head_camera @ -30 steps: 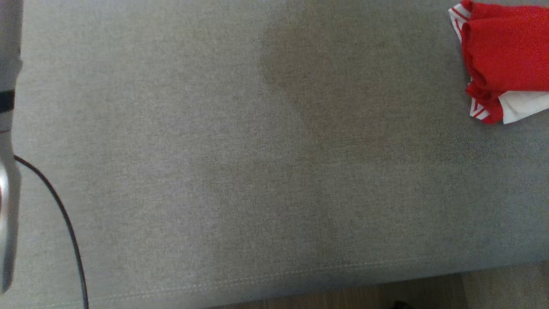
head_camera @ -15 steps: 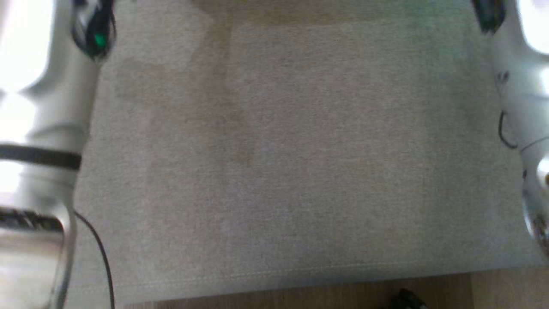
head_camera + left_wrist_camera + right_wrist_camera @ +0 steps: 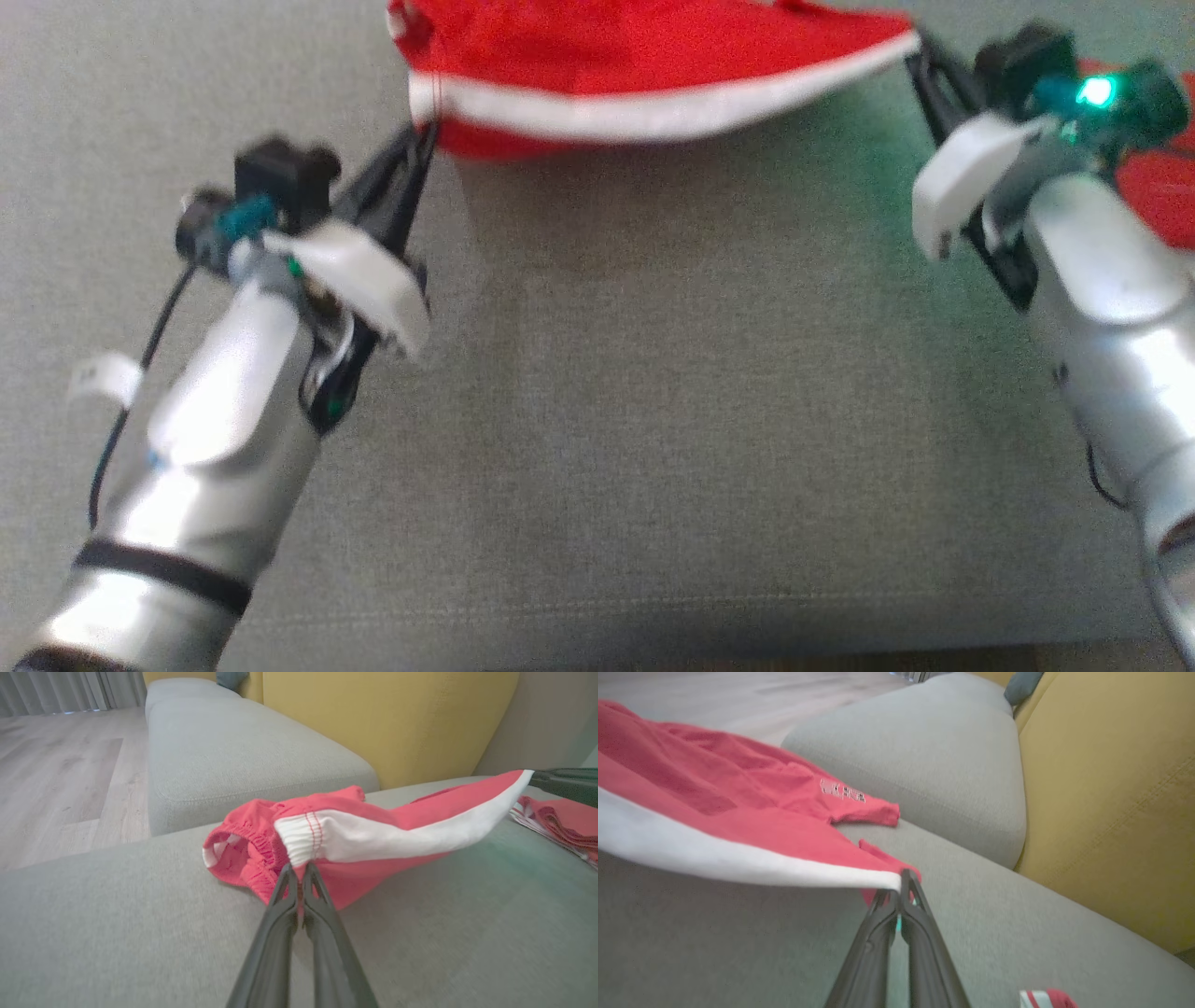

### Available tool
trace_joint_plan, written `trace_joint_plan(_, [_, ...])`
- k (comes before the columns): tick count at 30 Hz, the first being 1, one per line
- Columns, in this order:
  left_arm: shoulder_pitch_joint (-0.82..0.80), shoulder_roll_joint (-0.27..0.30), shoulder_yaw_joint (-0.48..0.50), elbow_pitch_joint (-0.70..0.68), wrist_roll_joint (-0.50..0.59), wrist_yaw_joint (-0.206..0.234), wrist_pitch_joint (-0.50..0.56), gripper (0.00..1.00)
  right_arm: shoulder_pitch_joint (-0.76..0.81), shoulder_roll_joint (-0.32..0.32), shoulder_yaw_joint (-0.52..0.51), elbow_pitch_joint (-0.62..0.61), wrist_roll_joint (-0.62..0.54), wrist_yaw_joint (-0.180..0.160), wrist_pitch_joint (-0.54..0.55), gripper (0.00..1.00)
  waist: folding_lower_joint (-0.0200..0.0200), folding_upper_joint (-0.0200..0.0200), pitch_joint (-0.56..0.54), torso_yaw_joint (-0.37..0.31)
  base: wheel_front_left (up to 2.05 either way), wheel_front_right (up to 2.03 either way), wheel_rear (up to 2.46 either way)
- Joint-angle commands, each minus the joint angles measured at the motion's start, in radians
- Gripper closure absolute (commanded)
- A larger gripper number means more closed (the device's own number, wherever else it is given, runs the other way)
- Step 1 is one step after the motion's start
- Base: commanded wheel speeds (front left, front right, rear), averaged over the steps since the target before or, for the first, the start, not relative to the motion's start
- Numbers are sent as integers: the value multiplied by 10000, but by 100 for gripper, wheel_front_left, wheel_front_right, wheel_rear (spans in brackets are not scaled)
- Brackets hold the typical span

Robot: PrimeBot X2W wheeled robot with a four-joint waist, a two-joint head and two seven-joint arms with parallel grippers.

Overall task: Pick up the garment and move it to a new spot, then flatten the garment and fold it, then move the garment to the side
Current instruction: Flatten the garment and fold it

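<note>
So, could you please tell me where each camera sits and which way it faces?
Head view: on the head, looking down at the seat; both forearms show, left gripper and right gripper holding the garment stretched.
Left wrist view: on the left wrist, facing across the seat to the backrest; own fingers pinch the waistband.
Right wrist view: on the right wrist, facing along the seat, backrest at right; own fingers pinch a corner.
Shared: both wrist views show garment and backrest.
</note>
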Motion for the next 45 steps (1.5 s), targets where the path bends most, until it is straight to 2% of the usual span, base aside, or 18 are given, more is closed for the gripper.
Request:
trace_joint_plan(1, [104, 609, 117, -408, -238, -38, -121, 100, 371, -260, 577, -380, 288, 65, 283, 100, 0, 0, -570, -31, 0, 0, 0])
trace_joint_plan(7, [1100, 1265, -1069, -842, -525, -39, -112, 100, 1175, -1202, 1980, -1319, 1591, 65, 1311, 100, 0, 0, -1174, -115, 0, 0, 0])
trace_joint_plan(13, [1772, 1614, -1686, -1485, -775, -39, 72, 100, 1779, -2578, 3036, -2635, 2742, 65, 2164, 100, 0, 0, -1633, -239, 0, 0, 0])
trace_joint_plan(14, [1772, 1614, -1686, -1485, -775, -39, 72, 100, 1779, -2578, 3036, -2635, 2742, 65, 2164, 100, 0, 0, -1633, -239, 0, 0, 0])
trace_joint_plan(15, [2017, 1702, -1915, -1758, -802, -39, 248, 100, 1981, -3010, 3289, -3050, 3076, 65, 2452, 100, 0, 0, -1795, -317, 0, 0, 0])
trace_joint_plan(19, [2449, 1873, -2126, -2240, -915, -29, 554, 100, 2295, -3566, 3690, -3787, 3633, 65, 2936, 100, 0, 0, -2020, -494, 0, 0, 0])
trace_joint_plan(24, [3459, 2309, -2306, -3570, -1208, 198, 1163, 100, 2779, -4540, 4205, -5081, 4516, 65, 3746, 100, 0, 0, -2426, -731, 0, 0, 0])
trace_joint_plan(29, [4604, 2792, -2444, -5349, -1643, 625, 1902, 100, 3396, -5738, 4629, -6450, 5150, 65, 4583, 100, 0, 0, -2833, -792, 0, 0, 0])
trace_joint_plan(31, [5020, 3060, -2692, -6001, -1647, 661, 2241, 100, 3690, -6245, 4824, -7027, 5360, 65, 4985, 100, 0, 0, -2953, -801, 0, 0, 0])
trace_joint_plan(34, [5496, 3286, -2842, -6887, -1657, 939, 2510, 100, 4008, -6959, 4838, -7882, 5713, 65, 5452, 100, 0, 0, -3036, -776, 0, 0, 0])
trace_joint_plan(38, [5669, 3291, -2731, -7716, -1702, 1316, 2538, 100, 4163, -7639, 4428, -8679, 5969, 65, 5776, 100, 0, 0, -2993, -651, 0, 0, 0])
trace_joint_plan(41, [5465, 3228, -2475, -7901, -1688, 1542, 2431, 100, 4040, -7775, 3963, -8923, 5788, 65, 5824, 100, 0, 0, -2815, -496, 0, 0, 0])
trace_joint_plan(45, [4938, 3050, -2083, -7849, -1709, 1671, 2227, 100, 3642, -7554, 3278, -8930, 5383, 65, 5799, 100, 0, 0, -2430, -168, 0, 0, 0])
